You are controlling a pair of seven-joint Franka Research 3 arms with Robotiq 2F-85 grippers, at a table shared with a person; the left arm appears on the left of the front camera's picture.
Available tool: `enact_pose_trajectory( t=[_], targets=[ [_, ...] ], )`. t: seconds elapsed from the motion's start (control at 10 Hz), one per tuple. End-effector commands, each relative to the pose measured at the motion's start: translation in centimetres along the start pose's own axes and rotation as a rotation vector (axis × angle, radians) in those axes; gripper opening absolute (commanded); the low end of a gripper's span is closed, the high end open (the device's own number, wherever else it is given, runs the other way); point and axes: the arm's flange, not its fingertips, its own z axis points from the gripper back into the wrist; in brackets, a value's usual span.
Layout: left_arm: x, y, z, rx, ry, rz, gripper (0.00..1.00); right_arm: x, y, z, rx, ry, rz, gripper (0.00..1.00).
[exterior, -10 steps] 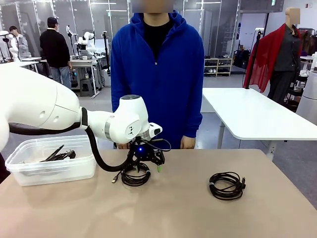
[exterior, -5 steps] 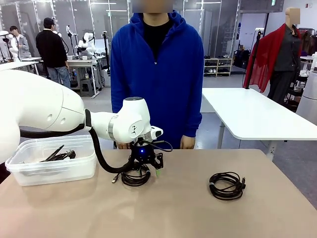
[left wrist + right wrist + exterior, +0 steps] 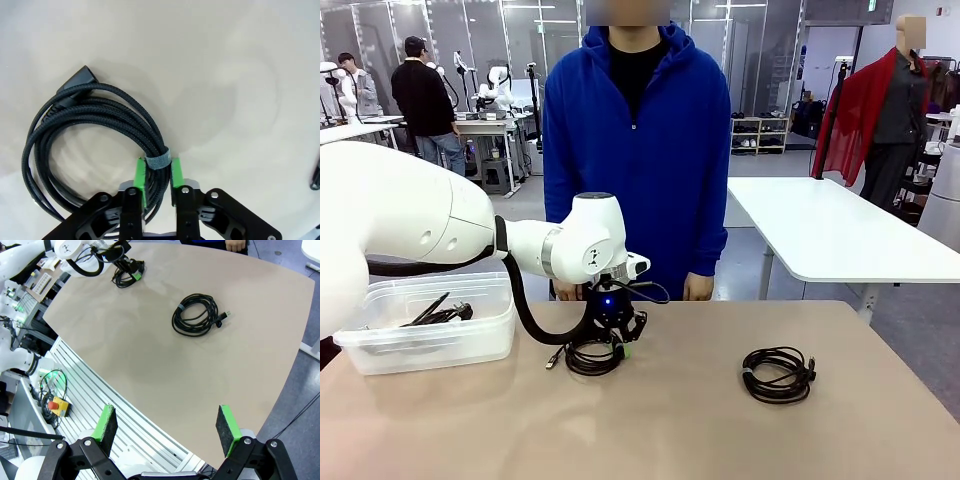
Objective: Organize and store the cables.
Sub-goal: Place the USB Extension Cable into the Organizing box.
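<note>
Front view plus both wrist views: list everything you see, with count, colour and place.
Coiled braided cable with grey strap: one, black, tabletop left of centre.
Coiled cable with plug end: one, black, tabletop right.
Clear plastic bin: one, transparent, table's left end.
Loose cables in bin: count unclear, black.
Tan table: one.
White table: one, behind right.
Person in blue hoodie: one, far side.
Left gripper: black, green pads, closed on the braided cable at its strap.
Right gripper: open, high above the table's edge.
</note>
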Motion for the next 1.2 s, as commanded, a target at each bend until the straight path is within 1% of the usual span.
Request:
enact_pose_trajectory(
  t=[0.0,0.1,0.2,0.3,0.5,0.6,0.7,0.9,1.0,1.1],
  targets=[
    [0.4,-0.6,0.0,0.052,-0.002,0.033,0.00,0.0,0.0,0.0,0.009,-0.012,0.014,1.00],
    [0.4,-0.7,0.0,0.062,-0.007,0.040,0.00,0.0,0.0,0.0,0.009,-0.012,0.014,1.00],
    [0.3,-0.8,0.1,0.060,-0.007,0.043,0.03,0.0,0.0,0.0,0.009,-0.012,0.014,1.00],
    [0.1,-0.8,0.2,0.056,-0.009,0.040,0.00,0.0,0.0,0.0,0.009,-0.012,0.014,1.00],
    [-0.6,-0.6,2.2,0.054,-0.041,0.008,0.00,0.0,0.0,0.0,0.009,-0.012,0.014,1.00],
    [-1.5,-0.6,4.8,0.039,-0.065,-0.036,0.00,0.0,0.0,0.0,0.009,-0.012,0.014,1.00],
    [-2.5,-0.6,7.7,0.064,-0.092,-0.058,0.00,0.0,0.0,0.0,0.009,-0.012,0.014,1.00],
    [-4.5,-0.9,12.8,0.109,-0.054,-0.146,0.00,0.0,0.0,0.0,0.009,-0.012,0.014,1.00],
    [-5.4,-0.7,14.9,0.106,-0.067,-0.186,0.00,0.0,0.0,0.0,0.009,-0.012,0.014,1.00],
    [-6.6,-0.8,16.7,0.132,-0.083,-0.214,0.00,0.0,0.0,0.0,0.009,-0.012,0.014,1.00]
  ],
)
